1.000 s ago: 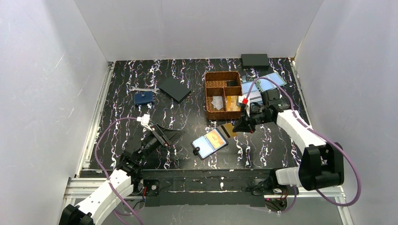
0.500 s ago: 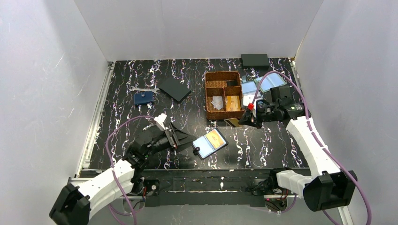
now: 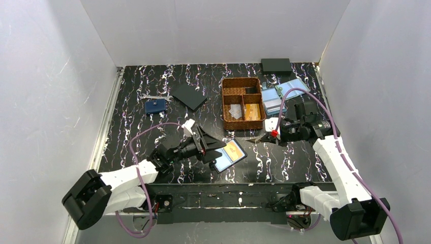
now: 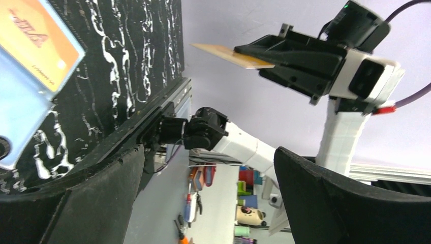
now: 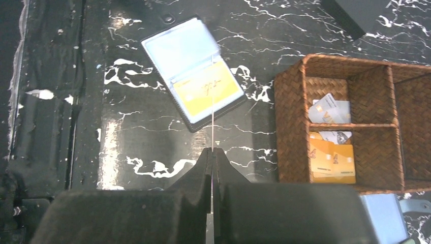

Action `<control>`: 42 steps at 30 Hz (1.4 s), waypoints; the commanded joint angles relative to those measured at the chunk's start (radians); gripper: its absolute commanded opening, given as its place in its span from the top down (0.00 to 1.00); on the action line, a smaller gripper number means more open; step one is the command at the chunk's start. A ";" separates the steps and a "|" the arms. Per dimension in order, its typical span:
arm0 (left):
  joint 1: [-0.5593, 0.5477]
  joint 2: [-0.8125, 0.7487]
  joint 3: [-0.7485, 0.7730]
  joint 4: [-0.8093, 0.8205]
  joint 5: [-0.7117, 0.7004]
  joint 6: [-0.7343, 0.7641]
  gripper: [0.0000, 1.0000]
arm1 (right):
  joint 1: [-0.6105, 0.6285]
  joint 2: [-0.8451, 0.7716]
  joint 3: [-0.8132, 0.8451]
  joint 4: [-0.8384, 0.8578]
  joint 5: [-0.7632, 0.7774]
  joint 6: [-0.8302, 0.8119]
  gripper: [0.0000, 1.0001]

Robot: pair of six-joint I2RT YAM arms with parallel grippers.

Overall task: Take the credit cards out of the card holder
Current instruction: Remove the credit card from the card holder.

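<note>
The card holder [image 3: 227,155] lies open on the desk [image 3: 152,132], with an orange card [image 3: 233,150] in its clear sleeve. The left fingers [image 3: 209,144] are wide apart, high above its left end. The right fingers [image 5: 207,160] are clamped on a second card [image 4: 231,55], up in the air near the basket [image 3: 224,104].

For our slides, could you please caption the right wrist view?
Right gripper shut on an edge-on credit card; open card holder beyond, an orange card showing in it; wicker basket at right.
</note>
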 commanded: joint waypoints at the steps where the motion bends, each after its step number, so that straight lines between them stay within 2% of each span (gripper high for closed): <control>1: -0.042 0.101 0.068 0.097 -0.013 -0.091 0.02 | 0.000 -0.050 -0.051 0.012 -0.099 -0.110 0.99; 7: -0.081 0.324 0.135 0.190 0.025 -0.215 0.02 | 0.010 -0.037 -0.077 -0.112 -0.248 -0.338 0.99; 12: -0.096 0.470 0.154 0.353 0.017 -0.314 0.07 | 0.012 -0.042 -0.123 -0.105 -0.310 -0.371 0.99; 18: -0.122 0.652 0.180 0.591 -0.008 -0.469 0.10 | 0.031 -0.025 -0.166 -0.098 -0.316 -0.431 0.99; 21: -0.143 0.732 0.188 0.679 -0.030 -0.529 0.15 | 0.037 -0.009 -0.180 -0.072 -0.304 -0.441 0.99; 33: -0.167 0.731 0.121 0.690 -0.096 -0.576 0.18 | 0.047 0.044 -0.169 0.024 -0.227 -0.458 0.99; 42: -0.187 0.726 0.163 0.690 -0.100 -0.583 0.36 | 0.065 0.043 -0.209 0.085 -0.190 -0.441 0.99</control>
